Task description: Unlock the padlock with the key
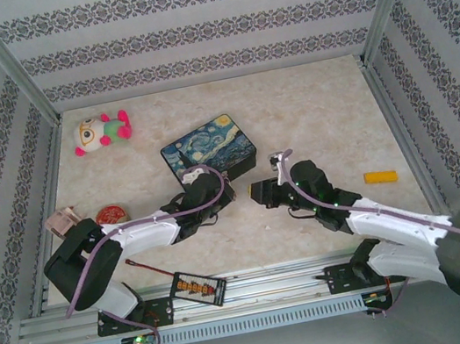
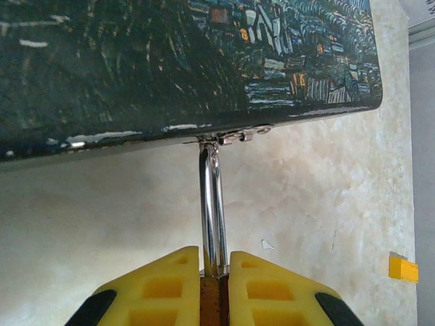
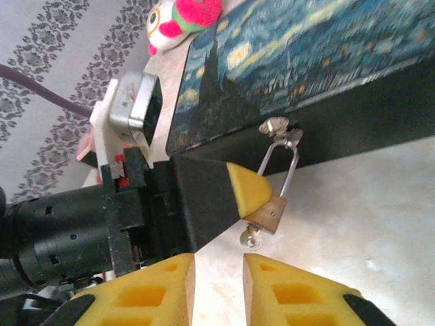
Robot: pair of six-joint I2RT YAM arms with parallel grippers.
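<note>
A small brass padlock (image 3: 270, 212) hangs by its silvery shackle (image 3: 282, 163) from the hasp on the front of the starry-night tin box (image 3: 306, 75). My left gripper (image 2: 214, 261) is shut on the padlock's body (image 2: 213, 299), and the shackle (image 2: 213, 204) runs up to the box's hasp (image 2: 238, 136). A small silvery key (image 3: 250, 238) sticks out of the padlock's underside. My right gripper (image 3: 219, 272) stands open just short of the key, with nothing between its fingers. From above, the left gripper (image 1: 225, 192) and right gripper (image 1: 256, 194) face each other in front of the box (image 1: 208, 149).
A plush toy (image 1: 101, 131) lies at the back left. On the right lies a yellow block (image 1: 380, 176). A round red thing (image 1: 111, 213) and a pinkish object (image 1: 62, 221) sit by the left arm. A black device (image 1: 199, 288) rests on the front rail.
</note>
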